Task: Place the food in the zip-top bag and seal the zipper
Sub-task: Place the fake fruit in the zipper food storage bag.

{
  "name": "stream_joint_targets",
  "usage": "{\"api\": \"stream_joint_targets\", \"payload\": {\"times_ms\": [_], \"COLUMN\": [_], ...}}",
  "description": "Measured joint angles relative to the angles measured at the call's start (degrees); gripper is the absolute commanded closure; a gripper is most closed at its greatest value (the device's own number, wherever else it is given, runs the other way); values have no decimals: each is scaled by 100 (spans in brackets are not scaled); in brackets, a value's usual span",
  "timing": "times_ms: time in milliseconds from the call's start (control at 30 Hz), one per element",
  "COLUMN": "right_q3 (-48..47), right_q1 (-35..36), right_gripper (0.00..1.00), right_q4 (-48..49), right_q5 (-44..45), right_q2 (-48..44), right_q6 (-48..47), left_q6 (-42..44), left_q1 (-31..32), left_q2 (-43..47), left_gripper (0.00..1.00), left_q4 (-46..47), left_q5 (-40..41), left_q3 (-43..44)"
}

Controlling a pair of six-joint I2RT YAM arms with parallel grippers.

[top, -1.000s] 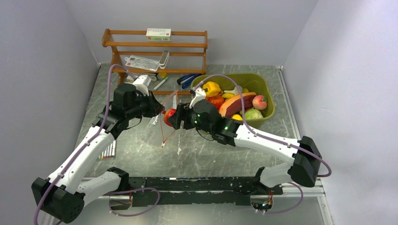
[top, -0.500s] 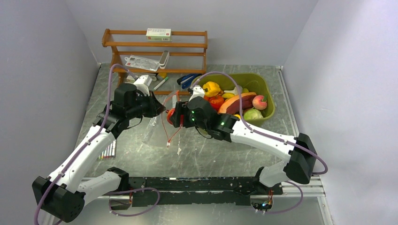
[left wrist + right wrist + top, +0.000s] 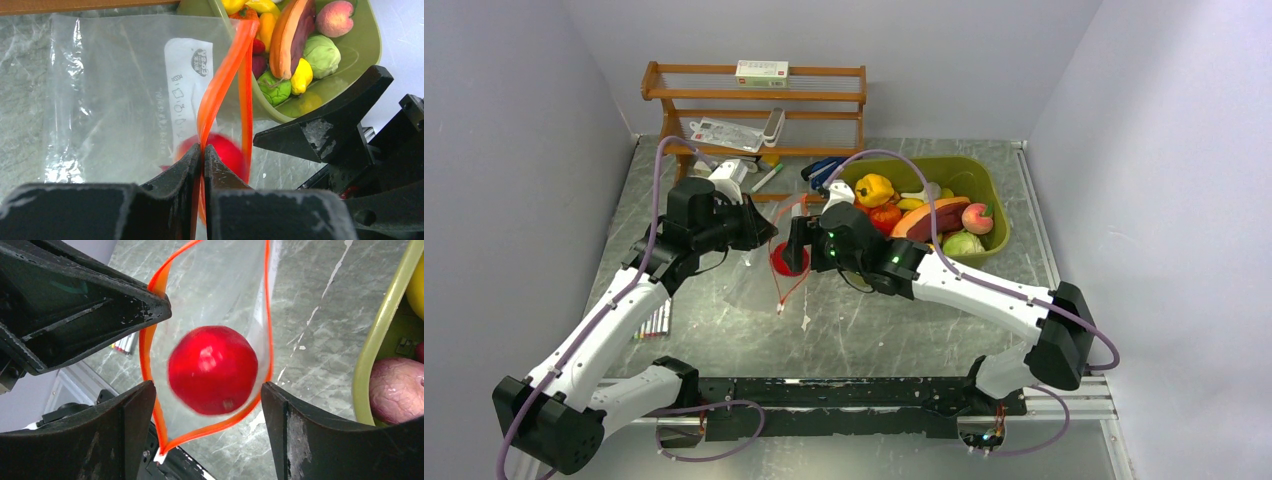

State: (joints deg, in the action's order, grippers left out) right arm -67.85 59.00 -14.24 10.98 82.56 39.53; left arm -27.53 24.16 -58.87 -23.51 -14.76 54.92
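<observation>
The clear zip-top bag [image 3: 752,280] hangs open with its red-orange zipper [image 3: 777,285] spread in a loop. My left gripper [image 3: 769,232] is shut on one side of the zipper [image 3: 220,85], holding the bag [image 3: 110,90] up. My right gripper [image 3: 792,248] is open right above the bag mouth. A red round fruit [image 3: 212,367], blurred, is below its fingers, inside the zipper loop [image 3: 150,355]; it also shows in the left wrist view [image 3: 227,155]. The other food [image 3: 924,215] lies in the olive tub [image 3: 989,190].
A wooden rack [image 3: 754,97] stands at the back, with a white box [image 3: 762,71] and a flat packet [image 3: 724,132] on it. Marker pens [image 3: 654,322] lie at the left. The tub's rim [image 3: 380,335] is close to the right of the bag.
My right gripper has opened and let go of the red fruit, which has dropped from between its fingers into the bag mouth. The left gripper has kept hold of the zipper.
</observation>
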Motion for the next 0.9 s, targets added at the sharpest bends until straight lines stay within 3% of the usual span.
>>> {"api": "stream_joint_targets", "payload": {"times_ms": [200, 367, 567, 900], "right_q3": [-136, -90, -74, -72], "right_q1": [0, 0, 0, -83], "right_gripper": [17, 28, 49, 48], "right_q4": [-50, 7, -28, -435], "right_q5": [-94, -201, 24, 592], "right_q2": [-9, -131, -323, -348], "right_q6": [-66, -236, -415, -1121], "left_q6": [-9, -9, -4, 363], "left_q1": [0, 0, 0, 0], "left_q2": [0, -2, -2, 184], "left_gripper": [93, 93, 93, 93], "left_q4": [0, 0, 0, -20], "left_q5": [0, 2, 2, 66], "left_q3": [0, 0, 0, -146]}}
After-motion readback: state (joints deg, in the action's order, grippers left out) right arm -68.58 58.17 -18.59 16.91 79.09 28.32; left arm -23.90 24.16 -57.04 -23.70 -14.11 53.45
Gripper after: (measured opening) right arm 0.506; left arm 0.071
